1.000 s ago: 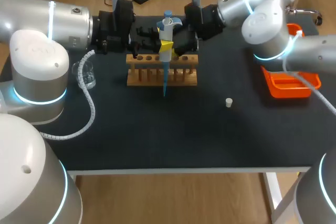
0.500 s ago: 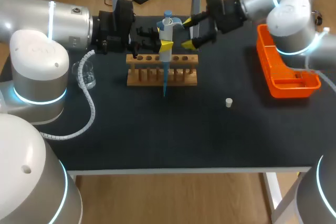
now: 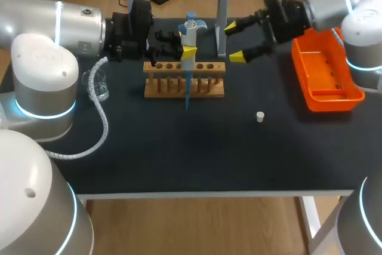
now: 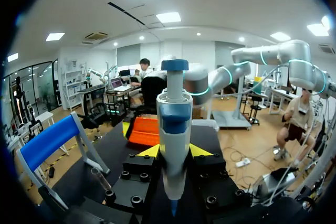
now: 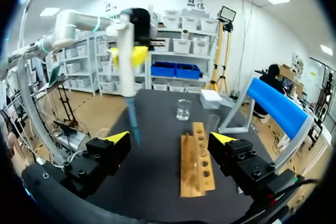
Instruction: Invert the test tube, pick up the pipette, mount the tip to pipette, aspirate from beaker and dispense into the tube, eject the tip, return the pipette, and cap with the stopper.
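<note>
Gripping the pipette (image 4: 174, 119) tight in the left gripper (image 3: 186, 46), up over the desk (image 3: 179, 153). Pointing the blue tip (image 3: 187, 95) down, just in front of the rack (image 3: 206, 88). Holding the right gripper (image 3: 234, 41) wide open near the rack's right end, with nothing in it.

Risking a bump by swinging low: knocking the thin tip on the rack, bending it or popping it off. Risking a spill by missing the small mouth of the tube (image 5: 212, 123) and dripping on the desk. Risking early drops by tilting the pipette. Risking a crash by bringing the open right gripper too close, hitting the pipette or tipping the rack. Risking a lost stopper (image 3: 260, 116) by brushing it and rolling it off the desk.

Seeing the clear beaker (image 3: 98, 85) at the left, well apart from the rack, and not being able to tell if any water is inside. Seeing the tube standing at the rack's far end in the right wrist view, and not making out any liquid in it. Seeing the orange tray (image 3: 327, 97) at the right, likely waiting for the used tip.
</note>
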Robot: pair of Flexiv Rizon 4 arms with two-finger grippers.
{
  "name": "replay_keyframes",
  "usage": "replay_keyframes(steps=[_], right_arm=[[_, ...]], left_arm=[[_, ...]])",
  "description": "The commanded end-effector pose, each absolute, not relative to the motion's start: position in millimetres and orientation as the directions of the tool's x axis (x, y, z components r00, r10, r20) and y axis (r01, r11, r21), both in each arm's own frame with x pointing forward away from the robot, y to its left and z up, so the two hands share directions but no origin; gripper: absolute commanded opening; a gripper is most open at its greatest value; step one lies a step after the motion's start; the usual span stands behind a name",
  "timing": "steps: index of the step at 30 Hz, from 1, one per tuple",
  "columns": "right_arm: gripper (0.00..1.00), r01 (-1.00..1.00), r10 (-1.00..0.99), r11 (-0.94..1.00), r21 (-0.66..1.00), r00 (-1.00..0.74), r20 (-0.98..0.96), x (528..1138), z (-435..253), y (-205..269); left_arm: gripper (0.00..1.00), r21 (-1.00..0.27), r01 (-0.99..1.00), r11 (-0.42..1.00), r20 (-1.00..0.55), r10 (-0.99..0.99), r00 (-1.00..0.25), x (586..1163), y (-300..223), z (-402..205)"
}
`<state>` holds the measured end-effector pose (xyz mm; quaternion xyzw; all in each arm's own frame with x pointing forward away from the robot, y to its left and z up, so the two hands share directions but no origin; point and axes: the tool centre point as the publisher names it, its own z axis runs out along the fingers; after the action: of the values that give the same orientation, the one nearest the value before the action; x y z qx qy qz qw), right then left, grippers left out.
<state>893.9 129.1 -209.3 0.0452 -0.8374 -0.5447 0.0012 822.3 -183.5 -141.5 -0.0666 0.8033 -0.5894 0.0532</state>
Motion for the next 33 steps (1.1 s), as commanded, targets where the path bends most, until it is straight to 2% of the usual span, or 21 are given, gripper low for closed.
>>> replay_keyframes(steps=[1, 14, 33], right_arm=[[1.00, -0.075, -0.094, 0.367, 0.927, -0.995, -0.043, 875, -204, 116], [1.00, -0.036, -0.199, 0.252, 0.967, -0.980, 0.015, 838, -195, 135], [1.00, -0.031, -0.122, 0.172, 0.985, -0.993, -0.010, 809, -194, 180]], left_arm=[[0.00, -0.955, -0.043, 0.295, -0.008, -0.171, -0.985, 822, -184, -142], [0.00, -0.955, -0.043, 0.295, -0.008, -0.171, -0.985, 822, -184, -142], [0.00, -0.955, -0.043, 0.295, -0.008, -0.171, -0.985, 822, -184, -142]])
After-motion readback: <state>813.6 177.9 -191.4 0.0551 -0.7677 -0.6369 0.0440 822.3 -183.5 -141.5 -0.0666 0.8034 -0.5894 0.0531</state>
